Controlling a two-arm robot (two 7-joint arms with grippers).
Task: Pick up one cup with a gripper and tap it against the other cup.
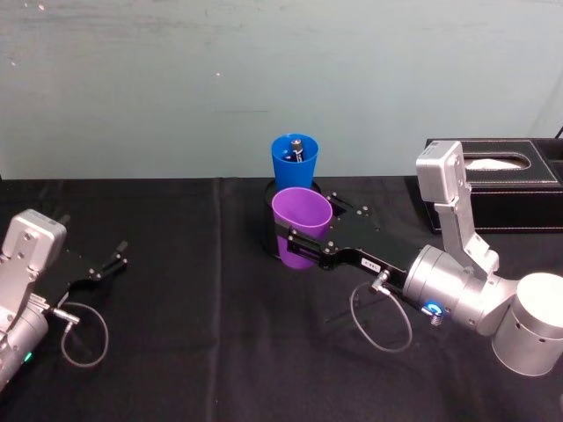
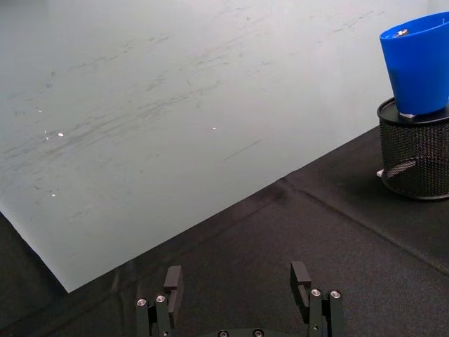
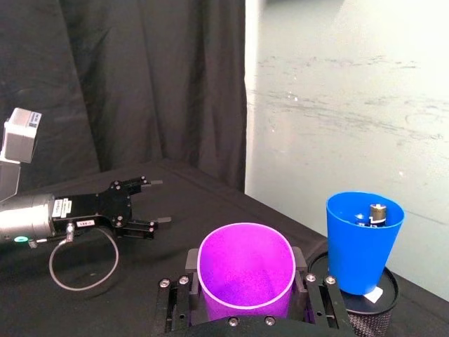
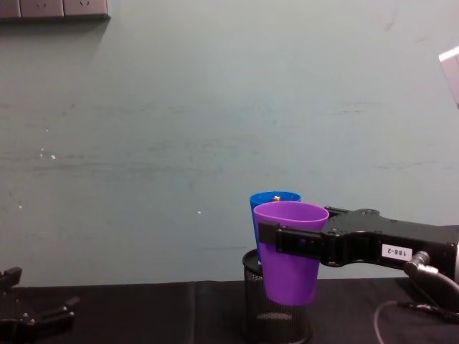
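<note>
— Purple plastic tapered tumbler: location and hold, please.
— It is in my right gripper, the long black two-fingered one. The jaws are spread just enough to take the tumbler between them and press on its wall a little below the rim, with one finger across the near side. The tumbler is upright and, by my judgement, up off the black cloth. It hangs just in front of the bright blue plastic tapered tumbler. The right wrist view shows a gap between the two, so there is no contact.
— And the blue one?
— It stands on top of the black mesh cylindrical holder and has a small dark object inside it.
— Handling?
— I judge both tumblers light, thin-walled and smooth. They look stiff enough to take a tap, but the wall may flex under a hard squeeze. The taper could also slip down through the pads on a sharp knock. Gripping high, near the widest part, suits it. The blue one is only perched, so a hard tap could tip it.
— Other hand?
— My left gripper is parked low at my left, with its fingers spread and nothing in them.
— Markings?
— A white label on the right gripper reads 188-2. The tumblers are plain.
</note>
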